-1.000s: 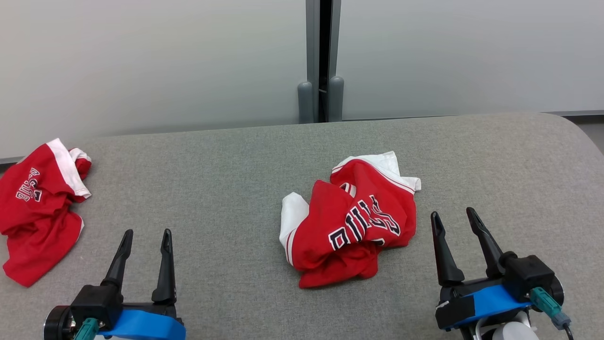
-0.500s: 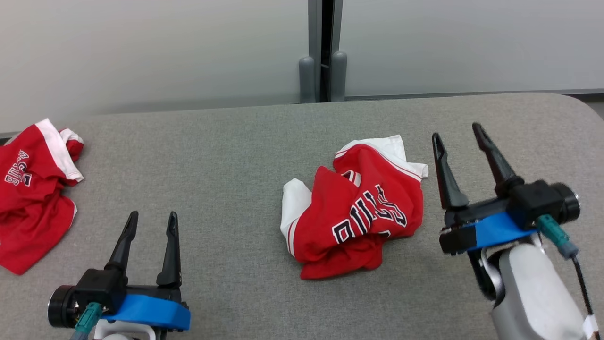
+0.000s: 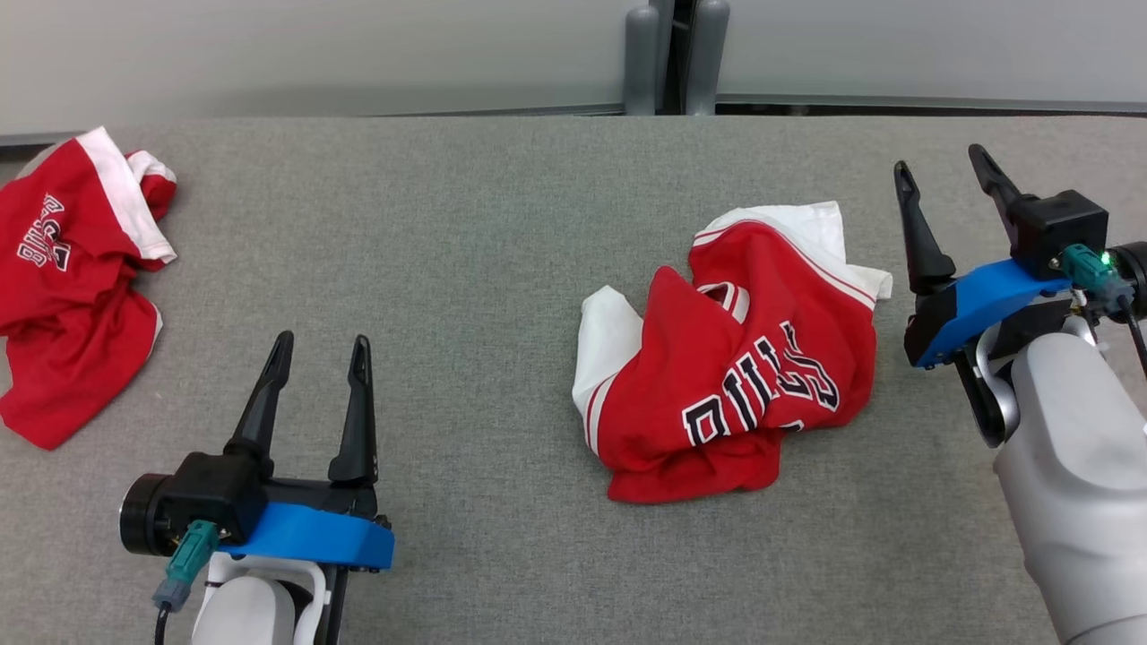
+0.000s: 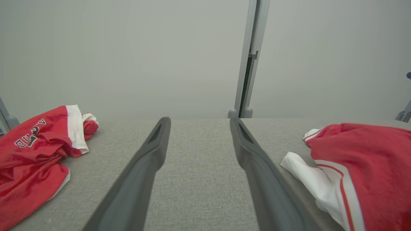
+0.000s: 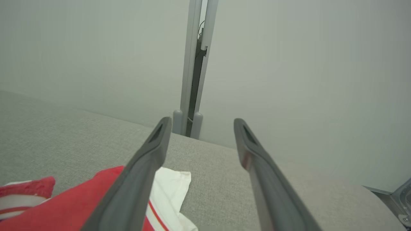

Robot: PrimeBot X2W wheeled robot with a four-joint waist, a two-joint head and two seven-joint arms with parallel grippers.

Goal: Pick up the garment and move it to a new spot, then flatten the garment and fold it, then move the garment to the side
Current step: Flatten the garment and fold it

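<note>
- The right gripper (image 3: pixel 938 158) has its two dark fingers (image 5: pixel 146 166) spread wide, with nothing between them.
- It has hold of nothing. In the head view it sits just to the right of the shirt (image 3: pixel 744 358), level with the shirt's white far corner, and a narrow strip of grey table (image 3: pixel 448 269) shows between that corner and the nearer finger.
- In the right wrist view the left-hand finger crosses in front of the red cloth and the white corner. That view does not show whether it touches them.
- The left gripper (image 3: pixel 323 339) is also spread wide and holds nothing. Only bare table shows between its fingers in the left wrist view.
- It is over the near part of the table, well apart from the shirt on its right and from the second shirt (image 3: pixel 72 287) on its left.
- The shirt lies crumpled in a heap right of the table's middle, red with white sleeves and dark letters edged in white facing up.
- The second shirt, also red and white, lies bunched at the table's far left edge.
- Behind the table stands a pale wall (image 3: pixel 269 45), split by a grey post (image 3: pixel 641 54).
</note>
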